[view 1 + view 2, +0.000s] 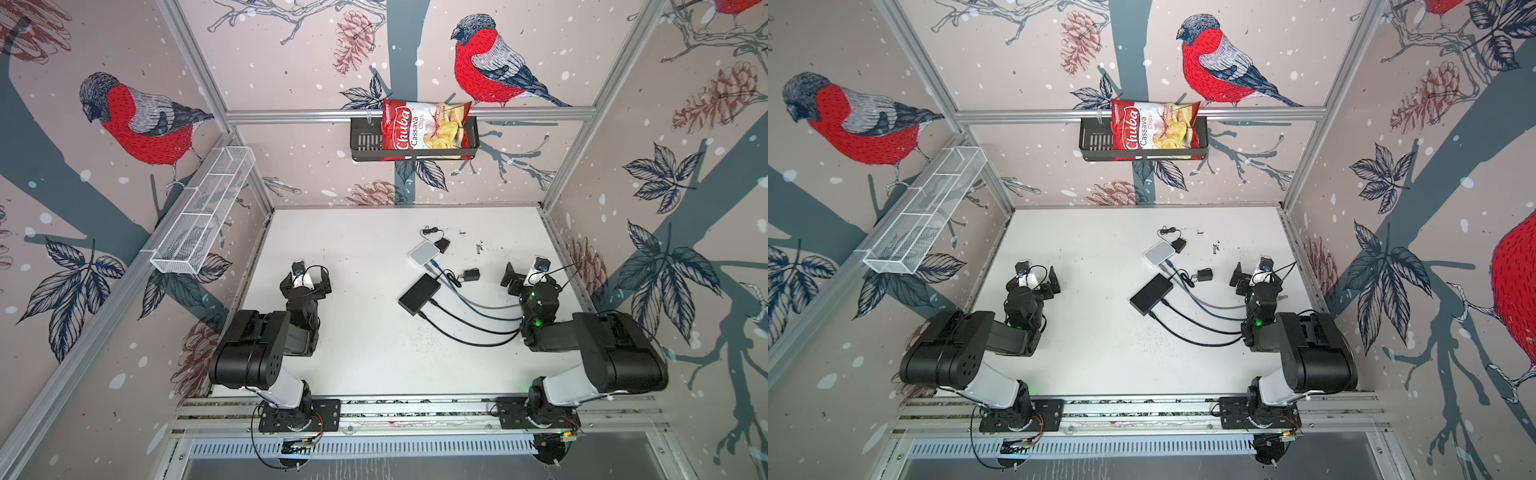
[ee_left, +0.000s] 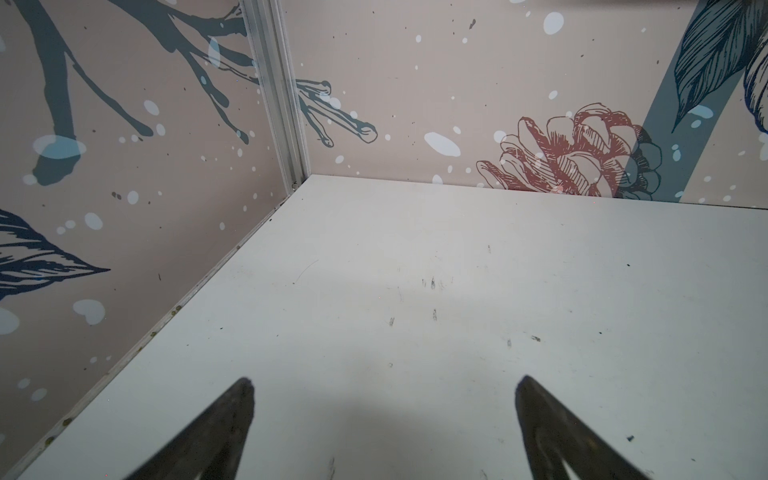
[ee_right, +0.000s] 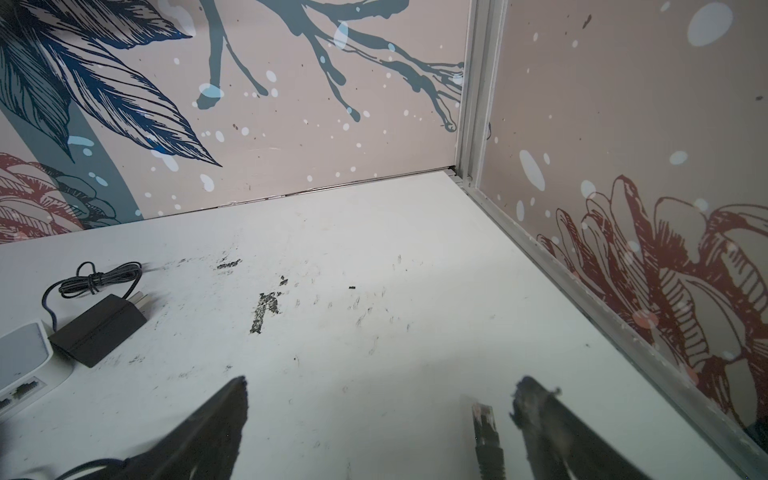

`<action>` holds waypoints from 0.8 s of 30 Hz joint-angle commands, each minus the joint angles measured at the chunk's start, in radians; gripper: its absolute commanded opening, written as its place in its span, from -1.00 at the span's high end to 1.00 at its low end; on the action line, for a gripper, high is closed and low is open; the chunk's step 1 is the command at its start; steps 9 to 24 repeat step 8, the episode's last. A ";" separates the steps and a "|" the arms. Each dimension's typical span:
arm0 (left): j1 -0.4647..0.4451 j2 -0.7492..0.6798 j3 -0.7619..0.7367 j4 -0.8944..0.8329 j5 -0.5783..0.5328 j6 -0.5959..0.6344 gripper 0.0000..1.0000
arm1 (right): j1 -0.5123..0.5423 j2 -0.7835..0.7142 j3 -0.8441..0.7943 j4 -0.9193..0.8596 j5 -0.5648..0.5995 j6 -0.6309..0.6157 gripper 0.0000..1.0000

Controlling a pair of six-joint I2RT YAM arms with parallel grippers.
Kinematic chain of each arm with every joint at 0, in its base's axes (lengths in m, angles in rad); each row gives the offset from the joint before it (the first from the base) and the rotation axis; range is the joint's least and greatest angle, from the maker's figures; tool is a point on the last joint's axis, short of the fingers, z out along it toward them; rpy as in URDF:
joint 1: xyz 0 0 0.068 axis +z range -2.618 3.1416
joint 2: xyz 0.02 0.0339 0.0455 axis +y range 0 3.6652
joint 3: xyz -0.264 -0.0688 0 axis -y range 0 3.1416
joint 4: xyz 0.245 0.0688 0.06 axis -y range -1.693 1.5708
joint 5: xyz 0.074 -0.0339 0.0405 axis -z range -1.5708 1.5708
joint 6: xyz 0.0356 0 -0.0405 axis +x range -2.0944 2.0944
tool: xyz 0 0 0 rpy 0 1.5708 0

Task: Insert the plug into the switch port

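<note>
Now, table (image 1: 353, 249): white and scuffed. We read it from above as a clock face, with twelve o'clock at the back wall and six o'clock at the rail that carries our arms.
Left gripper (image 1: 306, 277): it sits at about nine o'clock. In our left wrist view (image 2: 385, 381) the fingers stand wide apart over bare table, with nothing between them.
Right gripper (image 1: 525, 272): it sits at about three o'clock. The fingers are spread wide (image 3: 382, 380) and clamp nothing.
Plug (image 3: 484, 417): a clear-tipped plug on a black cable lies flat on the table between our right fingers. It is just beside one finger (image 3: 540, 415) but apart from it, and its tip points the way the fingers point.
White switch (image 1: 424, 252): it lies a little toward twelve o'clock from the centre, and its row of ports (image 3: 25, 388) shows in our right wrist view. A blue cable (image 1: 478, 313) and a grey cable leave its five o'clock side.
Black box (image 1: 419, 294): it lies near the centre, just at six o'clock of the white switch.
Black cables (image 1: 469, 332): two of them run from the black box toward four o'clock and pass under our right arm.
Black adapter (image 1: 441, 245): it touches the white switch at two o'clock, and its cord bundle (image 1: 430, 230) lies further toward twelve.
Small adapter (image 1: 471, 275): it lies between the black box and our right gripper.
Chips bag (image 1: 426, 124): it sits in a black basket (image 1: 361, 141) on the twelve o'clock wall.
Mesh basket (image 1: 203, 216): white, hung on the ten o'clock wall.
</note>
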 commanded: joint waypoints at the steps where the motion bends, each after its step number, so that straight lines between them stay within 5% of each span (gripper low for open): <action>1: 0.005 0.000 0.001 0.060 -0.002 0.002 -0.93 | 0.000 -0.004 0.004 0.008 0.007 0.007 -0.99; 24: 0.005 0.000 0.000 0.059 -0.001 0.002 -0.93 | -0.001 -0.004 0.003 0.008 -0.001 0.005 -0.99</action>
